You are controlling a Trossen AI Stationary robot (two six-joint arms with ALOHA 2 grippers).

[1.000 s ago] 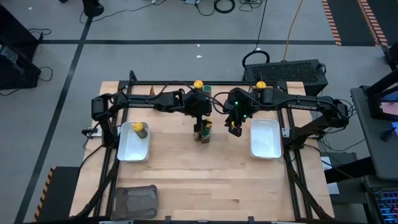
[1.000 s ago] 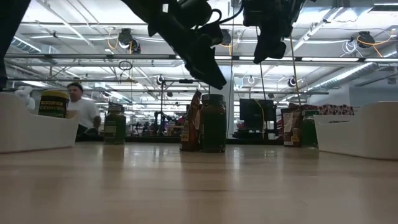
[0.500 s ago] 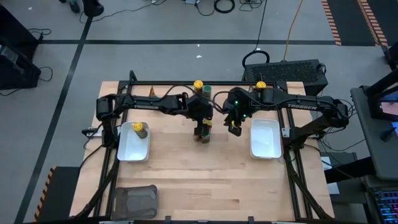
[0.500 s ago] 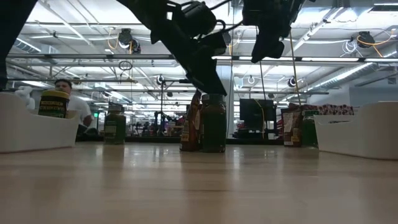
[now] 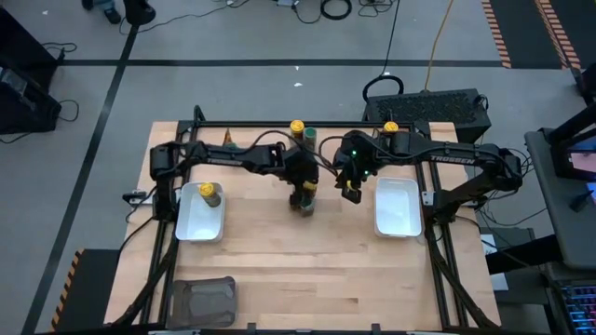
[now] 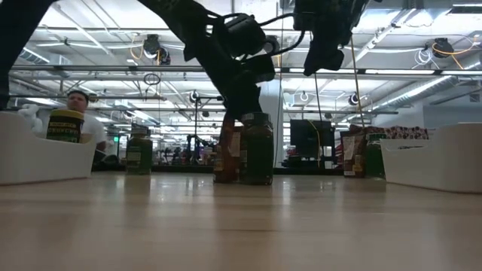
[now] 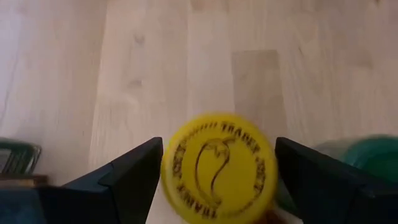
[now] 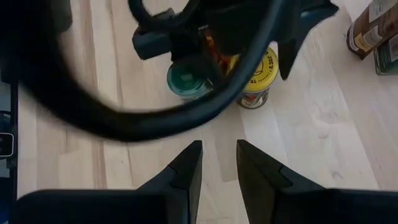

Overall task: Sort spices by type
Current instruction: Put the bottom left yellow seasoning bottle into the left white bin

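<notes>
Now the left gripper (image 7: 214, 177) straddles the yellow-lidded jar (image 7: 217, 167) mid-counter (image 7: 143, 62), fingers apart, ready to clamp for sorting; the right gripper (image 8: 217, 165) hovers nearby, nearly together, empty.

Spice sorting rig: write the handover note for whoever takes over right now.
Left gripper: open, fingers either side of a yellow-lidded jar at table centre, not closed on it yet.
Right gripper: raised just right of centre, holding nothing, jaws slightly apart.
Spices: a green-lidded jar stands right beside the yellow one; more jars along the back edge; others stand at the far right in the low view.
Done: one yellow-lidded jar in the left white tray.
Left: right white tray holds nothing; everything else unsorted.
</notes>
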